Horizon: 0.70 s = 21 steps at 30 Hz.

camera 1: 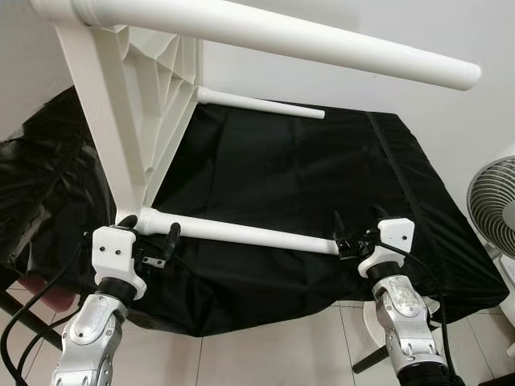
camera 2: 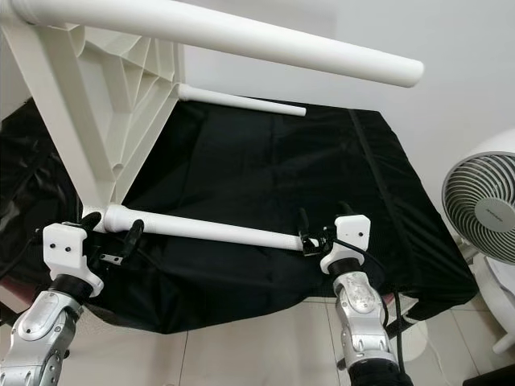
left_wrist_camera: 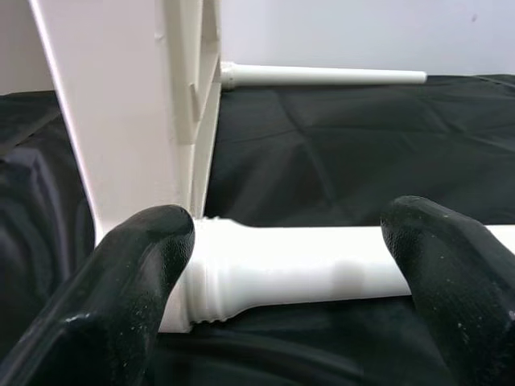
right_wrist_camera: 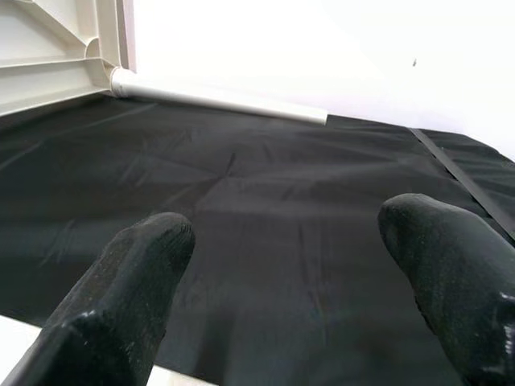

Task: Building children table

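Your left gripper (camera 1: 153,245) has its two black fingers (left_wrist_camera: 121,297) spread wide apart, one on each side of the thick end of the near white plastic table leg (camera 1: 249,235). The fingers are right beside the leg, but you cannot tell if they touch it. This is where the leg screws into the corner of the white plastic tabletop (camera 1: 133,104), which stands on its edge on the black cloth (camera 1: 306,161).

Your right gripper (camera 1: 358,237) is at the thin far end of that same leg. Its two fingers (right_wrist_camera: 129,281) are wide apart too, and nothing sits between them.

Both silver arms reach forward from the near edge of the cloth, left arm low at the tabletop corner, right arm just off the leg's tip.

You can count three white legs: the near one, a far leg (camera 1: 261,104) lying low over the cloth, and a top leg (camera 1: 273,36) sticking out high. One white fan (camera 1: 492,201) stands on the right.
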### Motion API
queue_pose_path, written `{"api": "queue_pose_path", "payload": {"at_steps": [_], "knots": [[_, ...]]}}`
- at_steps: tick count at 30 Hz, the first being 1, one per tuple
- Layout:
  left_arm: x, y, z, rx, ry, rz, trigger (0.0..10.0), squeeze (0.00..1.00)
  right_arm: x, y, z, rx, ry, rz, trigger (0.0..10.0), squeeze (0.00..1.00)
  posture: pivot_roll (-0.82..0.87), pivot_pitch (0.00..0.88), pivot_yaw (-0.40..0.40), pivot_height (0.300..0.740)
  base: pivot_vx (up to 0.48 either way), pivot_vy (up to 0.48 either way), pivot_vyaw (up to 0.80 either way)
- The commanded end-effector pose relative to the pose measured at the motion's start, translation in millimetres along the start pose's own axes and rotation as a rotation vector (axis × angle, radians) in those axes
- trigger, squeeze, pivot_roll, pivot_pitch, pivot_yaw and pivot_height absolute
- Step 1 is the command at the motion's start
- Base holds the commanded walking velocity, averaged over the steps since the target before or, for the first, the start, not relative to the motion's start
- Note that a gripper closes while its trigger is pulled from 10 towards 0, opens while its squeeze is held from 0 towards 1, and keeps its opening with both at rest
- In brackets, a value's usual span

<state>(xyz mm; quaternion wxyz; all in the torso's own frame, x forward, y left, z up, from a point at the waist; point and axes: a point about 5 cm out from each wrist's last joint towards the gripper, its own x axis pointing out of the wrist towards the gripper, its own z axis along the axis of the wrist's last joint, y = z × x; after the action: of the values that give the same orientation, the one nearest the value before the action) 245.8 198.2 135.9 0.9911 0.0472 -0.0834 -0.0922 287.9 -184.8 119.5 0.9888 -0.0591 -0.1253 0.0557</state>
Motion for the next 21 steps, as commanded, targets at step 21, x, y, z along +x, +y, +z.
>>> {"api": "queue_pose_path", "payload": {"at_steps": [21], "knots": [[-1.0, -1.0, 0.6, 0.016, 0.001, 0.005, 10.0, 0.0, -1.1, -1.5, -2.0, -0.017, 0.017, 0.001, 10.0, 0.0, 0.11, 0.062, -0.058, 0.74, 0.0, 0.163, 0.0]]}}
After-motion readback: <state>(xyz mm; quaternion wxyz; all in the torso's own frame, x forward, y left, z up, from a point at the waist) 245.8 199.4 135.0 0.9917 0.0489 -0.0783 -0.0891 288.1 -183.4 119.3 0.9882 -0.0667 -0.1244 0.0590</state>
